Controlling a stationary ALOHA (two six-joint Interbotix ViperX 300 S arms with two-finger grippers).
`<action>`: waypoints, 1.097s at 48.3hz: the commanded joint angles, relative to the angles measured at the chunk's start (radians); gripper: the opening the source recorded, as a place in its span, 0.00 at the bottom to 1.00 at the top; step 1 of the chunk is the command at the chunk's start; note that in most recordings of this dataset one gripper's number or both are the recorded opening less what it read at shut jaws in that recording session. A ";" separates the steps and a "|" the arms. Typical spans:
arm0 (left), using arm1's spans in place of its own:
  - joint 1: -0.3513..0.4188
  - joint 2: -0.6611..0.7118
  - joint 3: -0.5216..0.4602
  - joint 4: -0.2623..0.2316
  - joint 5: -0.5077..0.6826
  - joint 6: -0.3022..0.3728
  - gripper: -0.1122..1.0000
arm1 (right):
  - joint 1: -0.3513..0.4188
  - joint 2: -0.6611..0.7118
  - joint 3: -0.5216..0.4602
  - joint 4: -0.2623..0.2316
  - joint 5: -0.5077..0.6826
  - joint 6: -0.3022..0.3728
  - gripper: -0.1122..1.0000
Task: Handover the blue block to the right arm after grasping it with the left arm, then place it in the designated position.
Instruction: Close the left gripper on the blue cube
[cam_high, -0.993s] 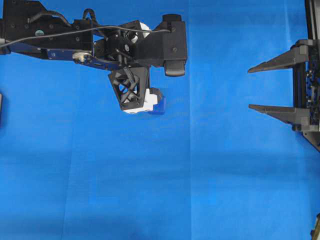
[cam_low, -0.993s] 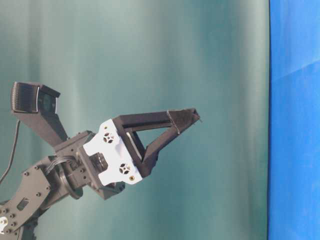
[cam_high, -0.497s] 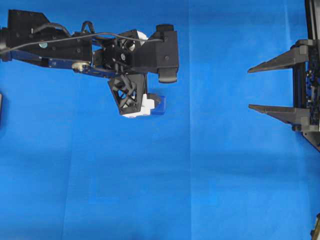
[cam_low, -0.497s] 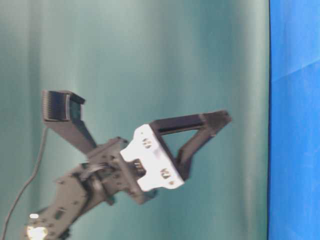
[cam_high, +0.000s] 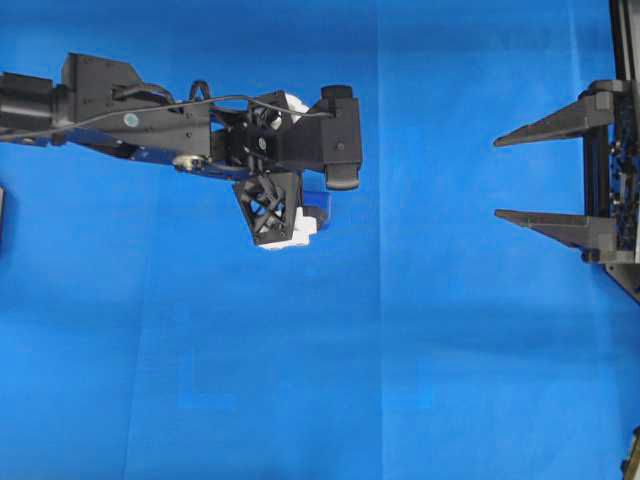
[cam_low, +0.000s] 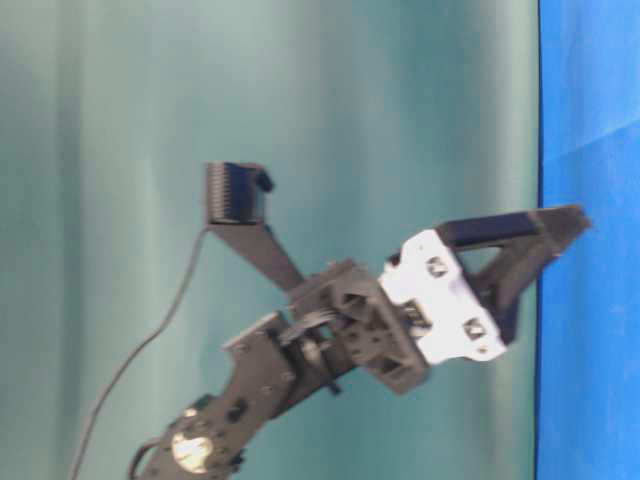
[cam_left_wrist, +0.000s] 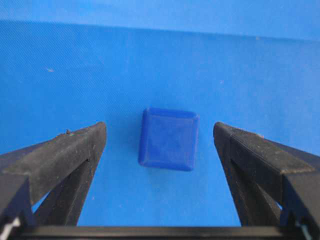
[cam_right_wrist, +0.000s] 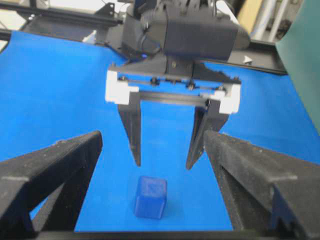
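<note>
The blue block (cam_left_wrist: 169, 139) rests on the blue cloth, a small dark-blue cube. My left gripper (cam_left_wrist: 160, 129) hangs over it, open, with a finger on each side and clear gaps to the cube. From the right wrist view the left gripper (cam_right_wrist: 163, 164) points down with its tips just above and behind the blue block (cam_right_wrist: 151, 196). Overhead, the left gripper (cam_high: 285, 215) hides most of the blue block (cam_high: 322, 203). My right gripper (cam_high: 498, 177) stands open at the right edge, far from the block and holding nothing. The table-level view shows the left gripper (cam_low: 565, 222) close to the cloth.
Blue cloth (cam_high: 400, 380) covers the whole table. A black frame (cam_high: 622, 60) runs along the right edge behind the right arm. Dark rails and equipment (cam_right_wrist: 260, 55) stand beyond the cloth behind the left arm.
The left gripper has come down toward the cloth over the block, still open. The right arm has not moved.
</note>
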 joint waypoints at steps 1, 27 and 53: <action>-0.002 0.005 -0.005 0.002 -0.021 -0.002 0.93 | 0.000 0.011 -0.021 0.003 -0.005 -0.002 0.97; 0.005 0.152 0.012 0.002 -0.100 -0.005 0.93 | -0.002 0.025 -0.018 0.003 -0.006 -0.002 0.97; 0.002 0.150 0.015 0.002 -0.091 0.014 0.52 | 0.000 0.025 -0.018 0.003 -0.009 -0.002 0.97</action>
